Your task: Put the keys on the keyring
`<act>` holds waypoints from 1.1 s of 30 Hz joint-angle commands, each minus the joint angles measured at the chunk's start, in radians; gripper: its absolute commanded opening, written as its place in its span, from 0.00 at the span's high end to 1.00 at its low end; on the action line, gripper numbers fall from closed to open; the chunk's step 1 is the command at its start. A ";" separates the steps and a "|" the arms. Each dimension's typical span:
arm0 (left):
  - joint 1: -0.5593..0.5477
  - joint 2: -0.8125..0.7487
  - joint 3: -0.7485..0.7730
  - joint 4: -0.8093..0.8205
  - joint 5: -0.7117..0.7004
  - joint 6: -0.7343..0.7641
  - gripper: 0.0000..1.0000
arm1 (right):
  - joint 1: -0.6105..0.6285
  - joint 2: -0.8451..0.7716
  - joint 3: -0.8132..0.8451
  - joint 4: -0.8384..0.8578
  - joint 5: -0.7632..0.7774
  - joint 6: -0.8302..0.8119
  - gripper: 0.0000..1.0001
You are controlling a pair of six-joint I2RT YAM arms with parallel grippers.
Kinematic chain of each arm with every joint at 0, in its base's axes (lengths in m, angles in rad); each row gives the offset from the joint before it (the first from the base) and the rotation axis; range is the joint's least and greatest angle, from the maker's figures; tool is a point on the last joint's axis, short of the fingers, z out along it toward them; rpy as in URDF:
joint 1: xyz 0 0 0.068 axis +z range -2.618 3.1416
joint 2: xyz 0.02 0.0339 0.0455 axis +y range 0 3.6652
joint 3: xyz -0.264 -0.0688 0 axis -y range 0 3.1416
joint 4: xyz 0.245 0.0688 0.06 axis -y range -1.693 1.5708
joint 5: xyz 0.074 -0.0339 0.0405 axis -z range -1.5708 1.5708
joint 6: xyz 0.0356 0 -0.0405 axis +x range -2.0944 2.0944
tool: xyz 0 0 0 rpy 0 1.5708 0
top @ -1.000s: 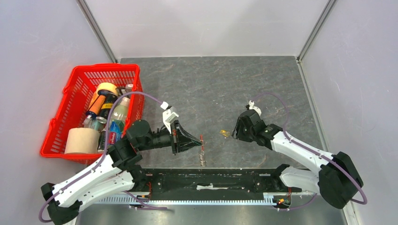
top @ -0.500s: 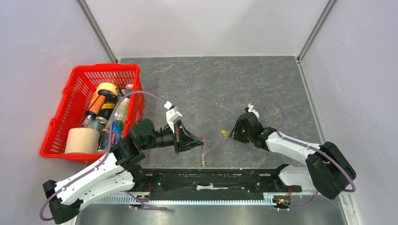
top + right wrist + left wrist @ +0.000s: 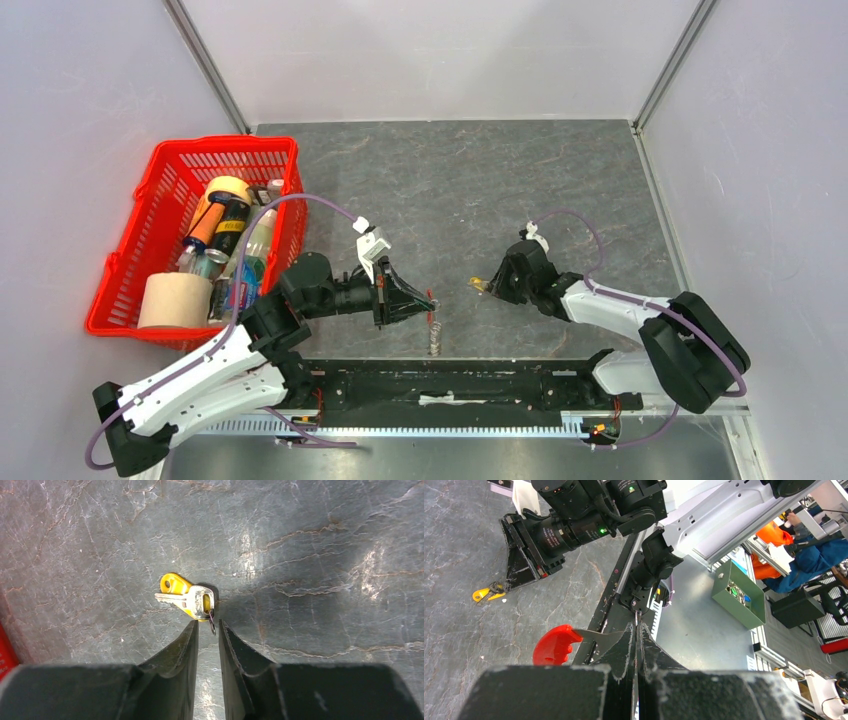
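Observation:
My left gripper (image 3: 426, 302) is shut on the red keyring (image 3: 431, 294), held above the table near its front edge. A bunch of silvery keys (image 3: 433, 338) hangs from the ring. In the left wrist view the shut fingers (image 3: 636, 630) pinch a thin metal piece, and a red piece (image 3: 554, 645) sticks out to their left. A yellow plastic tag with a silvery key on it (image 3: 186, 597) lies flat on the table (image 3: 481, 285). My right gripper (image 3: 207, 624) is low over it with a narrow gap. Its tips straddle a small dark ring (image 3: 212, 620) on that key.
A red plastic basket (image 3: 225, 145) with bottles, tape and a paper roll stands at the left. The black base rail (image 3: 440, 385) runs along the near edge. Grey walls close in the table at the back and both sides.
My right gripper has edged left and lower, up to the yellow tag. My left gripper, holding the keyring, has shifted slightly; the hanging keys stay below it.

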 commanded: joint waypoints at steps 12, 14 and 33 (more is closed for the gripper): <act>-0.001 -0.006 0.007 0.069 0.024 0.027 0.98 | -0.005 -0.020 -0.016 0.019 0.028 0.015 0.95; -0.001 -0.003 0.008 0.069 0.026 0.025 0.98 | -0.004 -0.024 -0.016 0.019 0.036 0.012 1.00; -0.001 -0.010 0.052 0.037 0.043 0.034 0.98 | -0.001 -0.311 0.355 -0.504 -0.262 -0.419 1.00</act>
